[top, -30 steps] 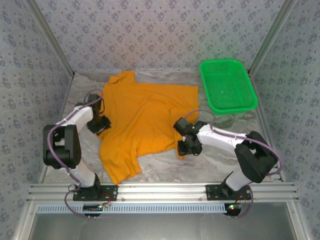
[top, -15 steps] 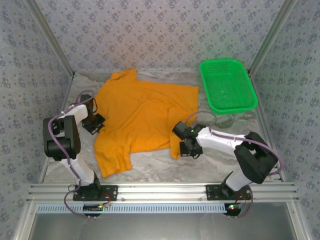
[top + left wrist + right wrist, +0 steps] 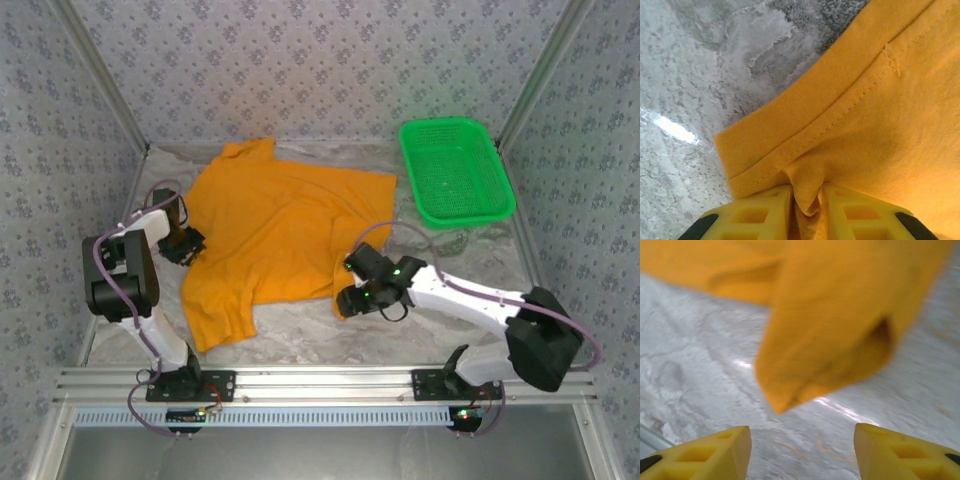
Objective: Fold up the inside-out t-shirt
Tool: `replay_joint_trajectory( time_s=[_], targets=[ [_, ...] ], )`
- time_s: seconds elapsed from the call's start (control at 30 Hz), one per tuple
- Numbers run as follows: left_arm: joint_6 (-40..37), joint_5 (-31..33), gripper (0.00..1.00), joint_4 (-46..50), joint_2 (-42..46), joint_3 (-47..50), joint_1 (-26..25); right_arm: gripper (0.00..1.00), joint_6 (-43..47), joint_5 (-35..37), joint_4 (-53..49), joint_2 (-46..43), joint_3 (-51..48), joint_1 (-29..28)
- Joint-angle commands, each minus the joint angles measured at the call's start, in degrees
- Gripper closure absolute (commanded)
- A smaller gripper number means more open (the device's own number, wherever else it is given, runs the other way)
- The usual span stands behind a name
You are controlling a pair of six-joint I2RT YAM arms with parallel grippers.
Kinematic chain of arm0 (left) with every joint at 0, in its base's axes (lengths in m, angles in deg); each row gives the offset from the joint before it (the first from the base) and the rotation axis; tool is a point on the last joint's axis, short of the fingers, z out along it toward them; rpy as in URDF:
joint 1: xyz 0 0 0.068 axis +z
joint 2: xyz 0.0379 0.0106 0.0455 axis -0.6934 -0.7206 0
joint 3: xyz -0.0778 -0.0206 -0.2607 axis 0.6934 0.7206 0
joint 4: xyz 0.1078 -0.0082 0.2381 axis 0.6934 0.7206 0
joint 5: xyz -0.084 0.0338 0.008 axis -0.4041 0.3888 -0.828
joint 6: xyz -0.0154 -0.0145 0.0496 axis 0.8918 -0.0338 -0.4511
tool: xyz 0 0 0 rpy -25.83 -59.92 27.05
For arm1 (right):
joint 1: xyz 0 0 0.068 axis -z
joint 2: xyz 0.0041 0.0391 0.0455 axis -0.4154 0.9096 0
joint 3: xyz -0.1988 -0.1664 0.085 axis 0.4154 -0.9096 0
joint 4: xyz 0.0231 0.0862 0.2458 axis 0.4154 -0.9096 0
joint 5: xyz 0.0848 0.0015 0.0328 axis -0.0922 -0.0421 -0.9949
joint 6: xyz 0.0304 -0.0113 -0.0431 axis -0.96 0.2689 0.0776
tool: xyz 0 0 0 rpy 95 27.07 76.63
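The orange t-shirt (image 3: 280, 225) lies spread across the middle of the table, one sleeve toward the back left and a flap toward the front left. My left gripper (image 3: 190, 243) is at the shirt's left edge. In the left wrist view its yellow fingers (image 3: 760, 210) pinch a fold of the hemmed cloth (image 3: 880, 115) between them. My right gripper (image 3: 345, 300) sits at the shirt's front right corner. In the right wrist view it (image 3: 802, 432) stands open, and a blurred orange corner (image 3: 840, 330) hangs just beyond the fingertips, apart from them.
A green mesh basket (image 3: 455, 175) stands at the back right. Patterned walls close the table on three sides. Bare marbled tabletop (image 3: 420, 330) lies in front of and to the right of the shirt.
The shirt has slid left and flattened. My left gripper drew its edge leftward. My right gripper moved left along the front hem and opened, letting the corner go.
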Motion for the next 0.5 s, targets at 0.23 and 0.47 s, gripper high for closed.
replay_joint_trajectory(
  time_s=[0.23, 0.47],
  targets=[
    [1.23, 4.65, 0.74, 1.67, 1.34, 3.01, 2.17, 0.69, 1.56, 3.16, 4.50, 13.40, 2.12, -3.90],
    [-0.77, 7.34, 0.76, 1.85, -2.65, 1.43, 2.96, 1.00, -9.35, 15.68, -4.89, 5.98, -0.35, -3.86]
  ],
)
